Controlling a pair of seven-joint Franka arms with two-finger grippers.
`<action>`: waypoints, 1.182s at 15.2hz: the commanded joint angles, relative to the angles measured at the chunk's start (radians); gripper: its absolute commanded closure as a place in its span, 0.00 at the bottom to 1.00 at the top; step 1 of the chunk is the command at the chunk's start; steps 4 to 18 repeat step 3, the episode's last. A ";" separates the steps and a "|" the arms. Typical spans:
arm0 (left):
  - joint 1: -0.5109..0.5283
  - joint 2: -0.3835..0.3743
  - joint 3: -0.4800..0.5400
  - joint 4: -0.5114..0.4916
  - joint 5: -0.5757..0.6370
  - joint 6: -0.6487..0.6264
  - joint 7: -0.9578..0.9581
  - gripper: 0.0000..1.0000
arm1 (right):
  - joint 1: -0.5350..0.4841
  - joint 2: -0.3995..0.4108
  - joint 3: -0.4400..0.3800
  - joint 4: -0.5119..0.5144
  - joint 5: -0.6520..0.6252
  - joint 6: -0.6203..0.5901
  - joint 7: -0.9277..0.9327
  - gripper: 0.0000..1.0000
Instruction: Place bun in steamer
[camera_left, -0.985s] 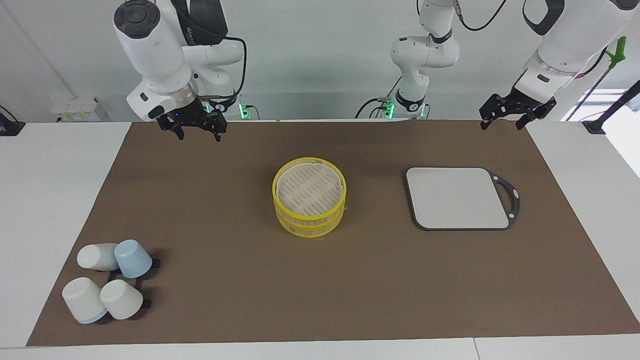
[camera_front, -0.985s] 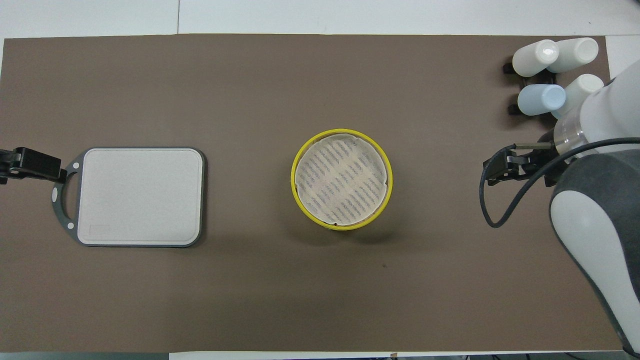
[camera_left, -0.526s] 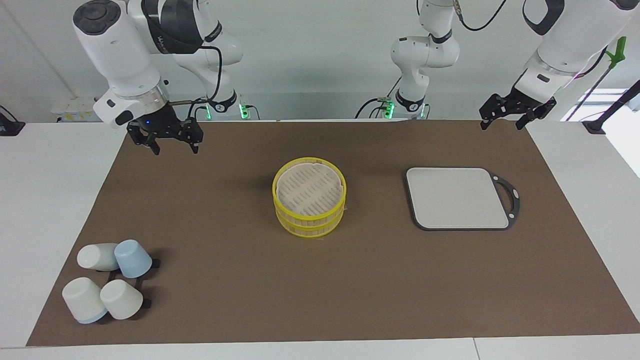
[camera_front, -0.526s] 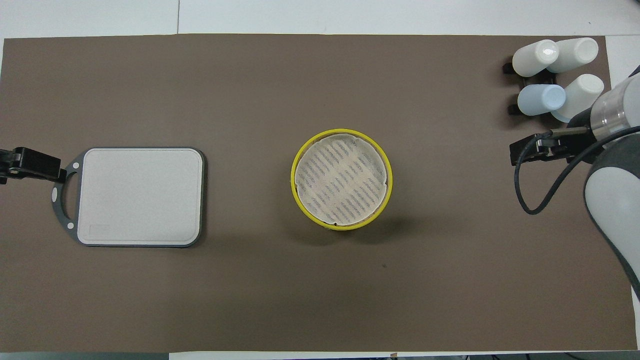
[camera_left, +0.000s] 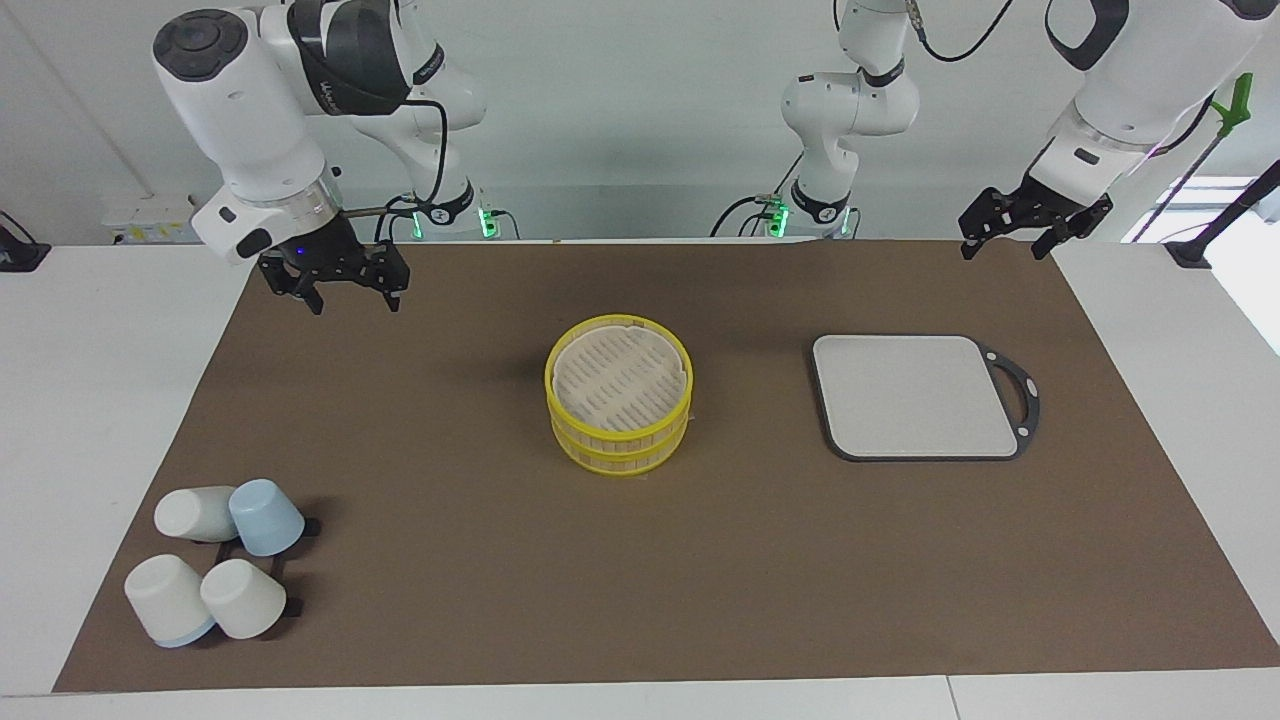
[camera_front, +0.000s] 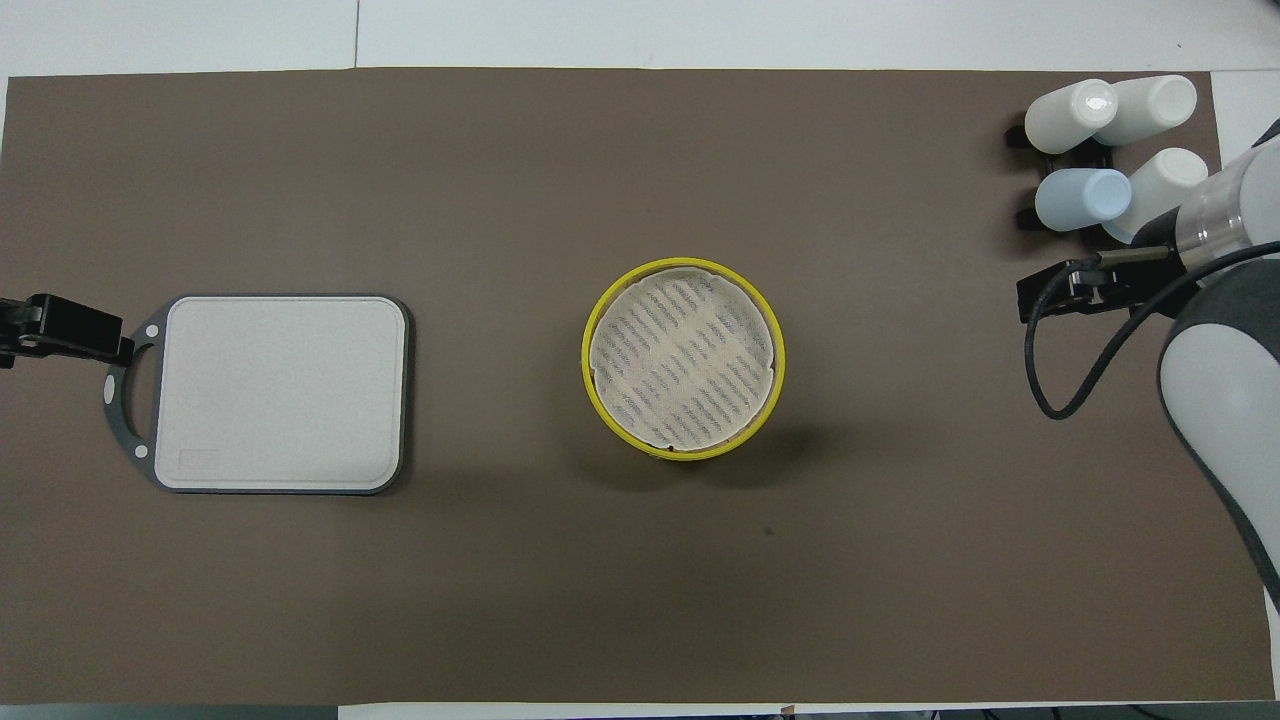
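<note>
Showing yellow rims and a bare slatted floor, the steamer (camera_left: 619, 408) sits mid-mat; both end effectors' fingers fully open.

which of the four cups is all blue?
The blue cup, beside a white one in the pair nearer the robots. The other three are white-bodied.

Faint lettering on the dark upper band of the right arm (camera_left: 335, 60), too small to make out, no readable label, brand, number or sign on anything resting on the bench (camera_left: 700, 600)
</note>
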 joint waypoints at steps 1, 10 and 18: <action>-0.012 -0.003 0.011 0.015 0.006 -0.017 0.015 0.00 | -0.011 -0.008 0.010 -0.010 -0.012 -0.002 -0.017 0.00; -0.011 -0.003 0.011 0.015 0.006 -0.017 0.013 0.00 | -0.011 -0.007 0.010 -0.009 -0.012 -0.002 -0.017 0.00; -0.011 -0.003 0.011 0.015 0.006 -0.017 0.013 0.00 | -0.011 -0.007 0.010 -0.009 -0.012 -0.002 -0.017 0.00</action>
